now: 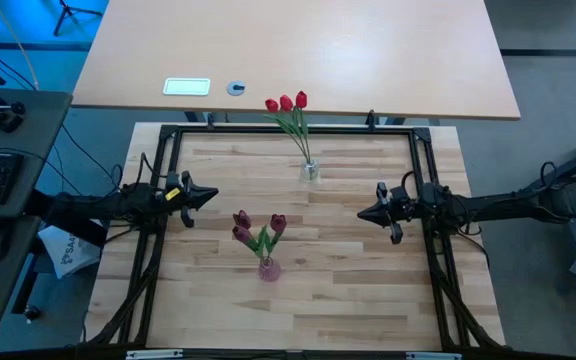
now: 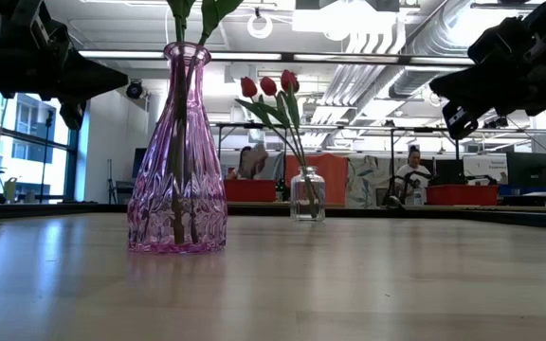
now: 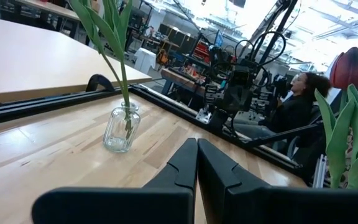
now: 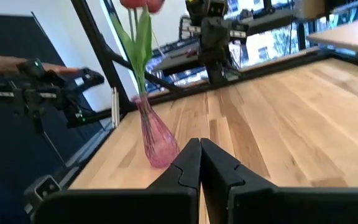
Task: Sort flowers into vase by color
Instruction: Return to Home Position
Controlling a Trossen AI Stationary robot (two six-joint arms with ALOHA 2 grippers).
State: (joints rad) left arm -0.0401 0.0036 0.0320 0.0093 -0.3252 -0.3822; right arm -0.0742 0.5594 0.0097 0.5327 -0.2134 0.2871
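Three bright red tulips (image 1: 287, 103) stand with their stems in a small clear glass vase (image 1: 310, 170) near the table's far edge, leaning toward the far left. Three dark maroon tulips (image 1: 256, 227) stand in a pink glass vase (image 1: 268, 268) near the table's middle; in the low view the pink vase (image 2: 177, 161) is close and the clear vase (image 2: 307, 195) stands behind it. My left gripper (image 1: 211, 195) hovers shut at the table's left side, fingers pointing right. My right gripper (image 1: 362, 213) hovers shut at the right side, pointing left. Both are clear of the vases.
A black metal frame (image 1: 168, 130) runs around the wooden table top. Beyond the far edge stands a larger light desk (image 1: 298, 50) with a white label and a small round thing on it. People sit in the room behind (image 2: 412, 170). Bare wood lies between the two grippers and toward the near edge.
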